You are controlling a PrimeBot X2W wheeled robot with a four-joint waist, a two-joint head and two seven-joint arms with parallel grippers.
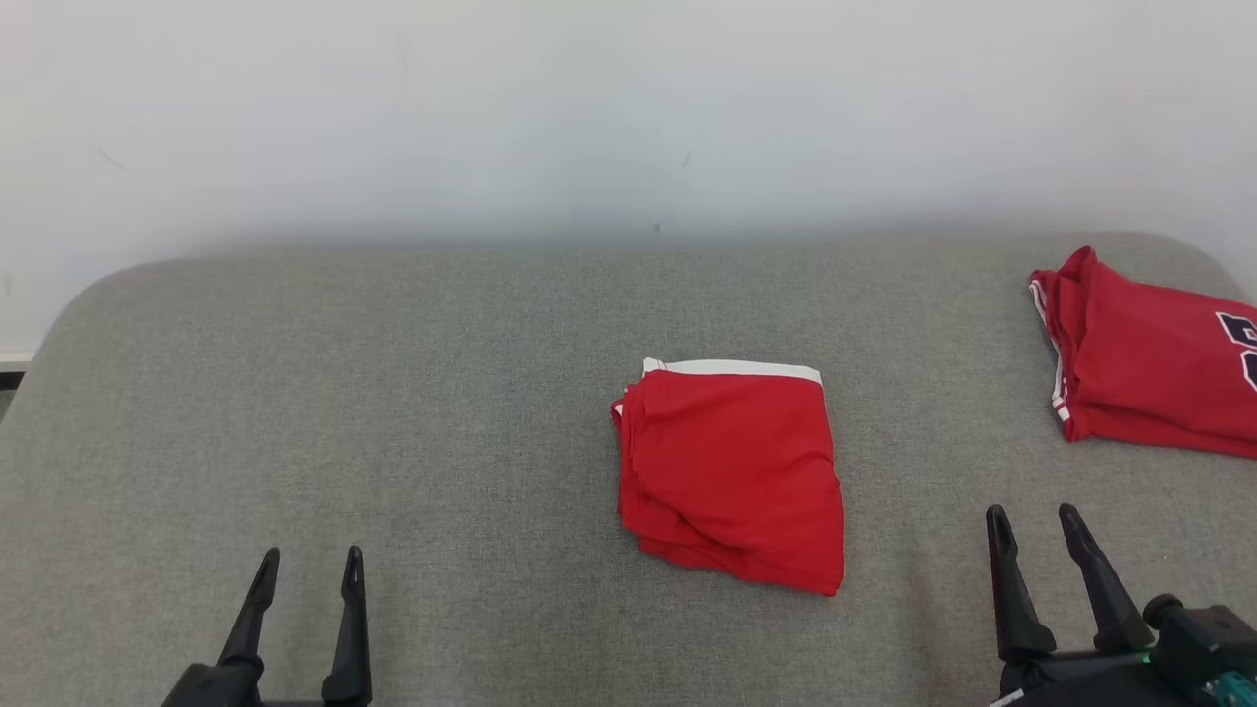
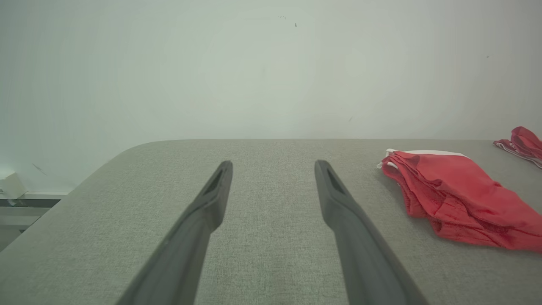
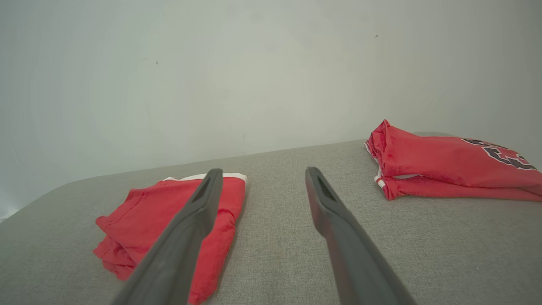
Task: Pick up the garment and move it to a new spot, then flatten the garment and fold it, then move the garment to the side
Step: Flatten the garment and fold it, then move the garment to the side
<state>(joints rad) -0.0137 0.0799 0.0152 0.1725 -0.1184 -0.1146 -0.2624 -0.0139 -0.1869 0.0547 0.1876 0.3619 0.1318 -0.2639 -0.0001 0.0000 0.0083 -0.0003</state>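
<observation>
1. Garment (image 1: 732, 471) is a red folded-up bundle, roughly square, lying flat on the grey tabletop (image 1: 393, 393) a bit right of the middle. Nothing is touching it.
2. It has a white band (image 1: 732, 368) along its far edge, the side toward the wall (image 1: 589, 118). The left and near edges look kinda rumpled, and you can see the layers stacked there.
3. Left pincer (image 1: 311, 555) sits at the lower left, well apart from the garment. Its fingers are spread wide with nothing between them. From its own wrist cam, the left pincer (image 2: 273, 165) has just bare grey fabric in the gap, and the garment (image 2: 457, 203) is off to the right.
4. Right pincer (image 1: 1032, 511) is at the lower right, near the garment's right side but clear of it. It's also spread wide and holding nothing. In its wrist cam the right pincer (image 3: 263, 171) points at the tabletop, and one finger overlaps the garment (image 3: 139, 212) in the picture.
5. Second red piece, a jersey (image 1: 1149, 373) with dark lettering and white trim, lies folded by the far right corner. It's well apart from the garment and shows in both wrist cams too (image 3: 444, 165) (image 2: 523, 142).
</observation>
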